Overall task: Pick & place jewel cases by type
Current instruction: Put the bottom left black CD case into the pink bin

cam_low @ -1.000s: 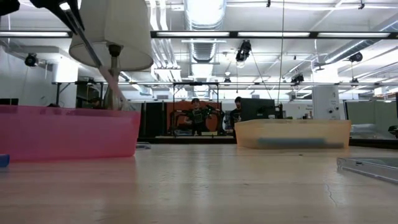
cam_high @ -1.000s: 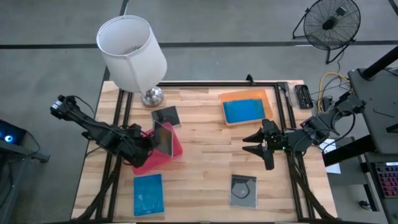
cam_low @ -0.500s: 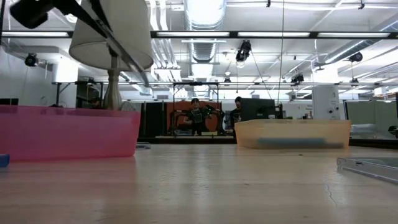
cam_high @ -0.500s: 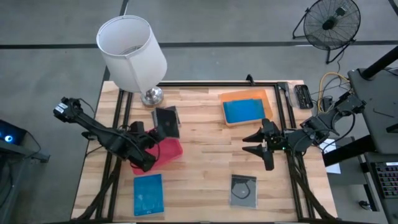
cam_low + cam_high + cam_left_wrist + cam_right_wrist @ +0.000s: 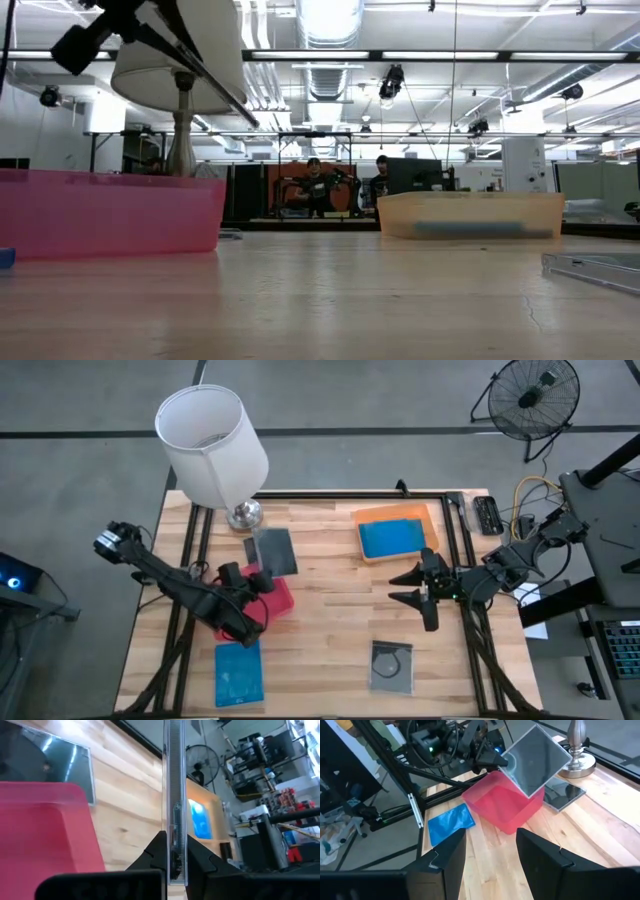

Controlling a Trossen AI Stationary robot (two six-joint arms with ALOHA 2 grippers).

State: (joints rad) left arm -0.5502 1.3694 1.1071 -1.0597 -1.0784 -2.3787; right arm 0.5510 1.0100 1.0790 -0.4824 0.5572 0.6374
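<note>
Held case: dark grey jewel case (image 5: 274,551), clamped at one edge by the left gripper (image 5: 257,575), raised over the pink tray (image 5: 280,598); seen edge-on in the left wrist view (image 5: 175,805) and as a tilted square in the right wrist view (image 5: 535,759).
Second dark case: flat on the table (image 5: 562,793), partly under the held one, near the lamp base (image 5: 244,515).
Blue case, loose: lying flat on the table at 6 o'clock of the pink tray (image 5: 239,672).
Blue case, sorted: in the orange tray (image 5: 436,525) at 1 o'clock on the table, blue surface showing (image 5: 392,538).
Dark case with disc: flat on the table at 5 o'clock (image 5: 391,665).
Left gripper: fingers closed tight on the held case's edge.
Right gripper: (image 5: 412,586) at 3 o'clock on the table, fingers part open and empty, above the wood between the orange tray and the disc case.
Table: pale wooden top (image 5: 330,620) in a black frame.
Lamp: white shade (image 5: 212,446) at 11 o'clock.
Fan: on the floor at 1 o'clock beyond the table (image 5: 532,398).
</note>
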